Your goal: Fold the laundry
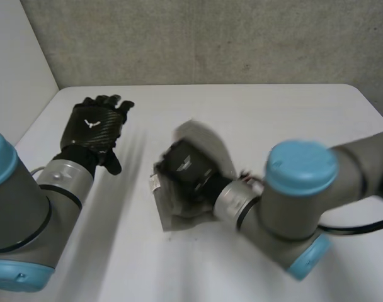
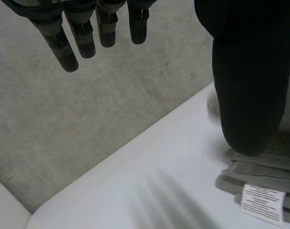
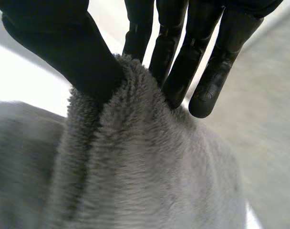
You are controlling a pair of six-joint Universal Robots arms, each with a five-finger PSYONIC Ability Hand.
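A grey fleecy cloth (image 1: 201,141) lies folded in the middle of the white table (image 1: 273,119), a white label (image 1: 155,183) at its near left edge. My right hand (image 1: 186,165) is on the cloth and lifts a flap of it. In the right wrist view that hand (image 3: 83,57) pinches the cloth's edge (image 3: 135,157) between thumb and straight fingers. My left hand (image 1: 94,124) hovers over the table well left of the cloth, fingers straight. The left wrist view shows its fingers (image 2: 85,33) spread, with folded grey layers (image 2: 259,174) and the label (image 2: 263,202) beside its thumb.
A grey wall (image 1: 204,38) stands behind the table's far edge, and a white wall (image 1: 15,69) runs along the left. Bare tabletop (image 1: 147,258) lies in front of and left of the cloth.
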